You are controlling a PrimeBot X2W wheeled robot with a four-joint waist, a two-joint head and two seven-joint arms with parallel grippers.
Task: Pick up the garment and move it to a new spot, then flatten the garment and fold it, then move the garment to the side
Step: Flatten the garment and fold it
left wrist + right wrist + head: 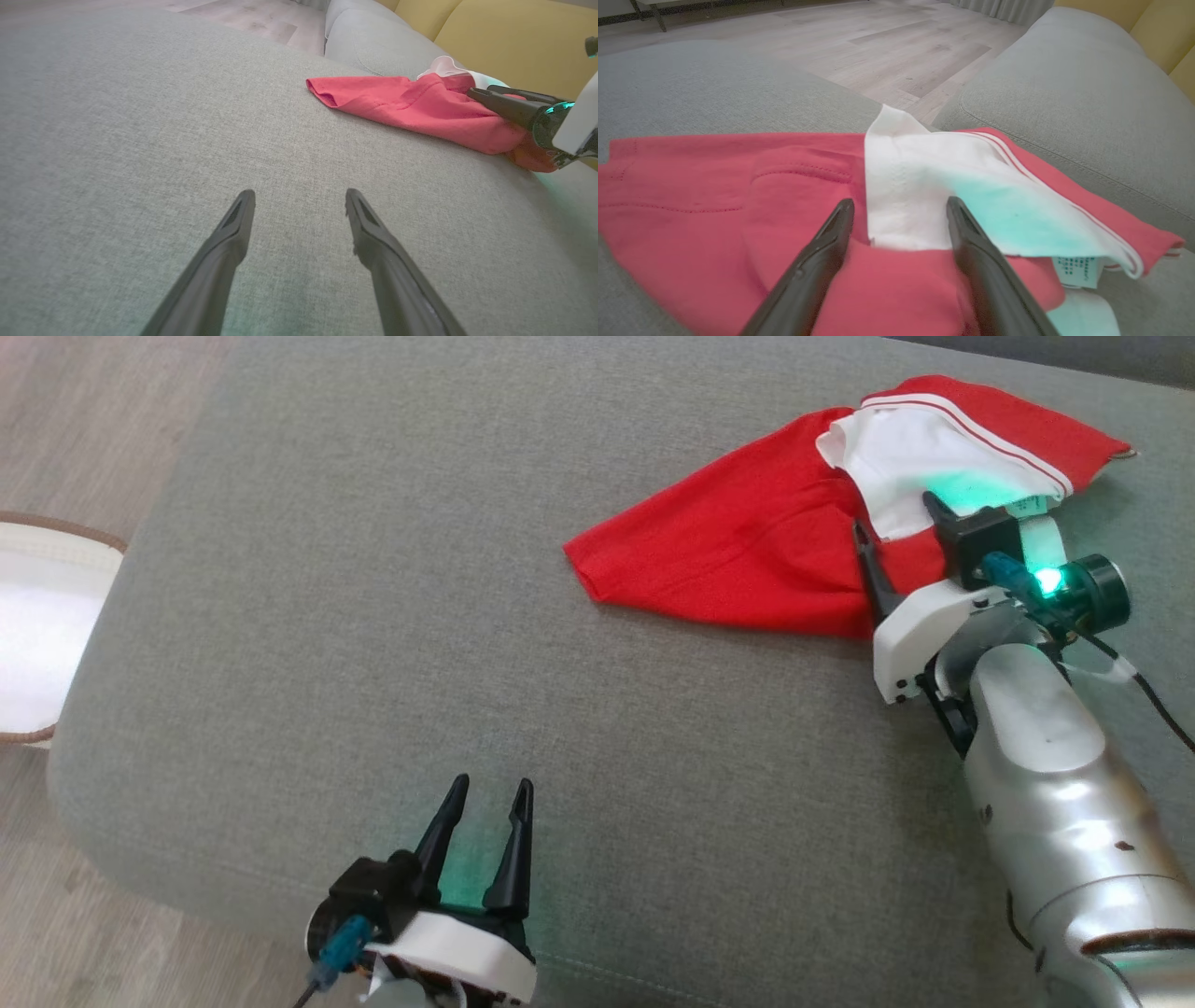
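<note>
The garment is red with a white inner part turned out and a striped edge. It lies crumpled at the far right of the grey sofa seat. My right gripper is open, its fingers low over the garment's near right part, straddling the border of red and white. The care label hangs out beside it. My left gripper stands open near the seat's front edge with nothing between its fingers. From there the garment and the right gripper lie ahead to the right.
A round white basket with a brown rim sits on the wood floor to the left of the seat. A second grey cushion adjoins behind the garment. The yellow backrest rises at the far right.
</note>
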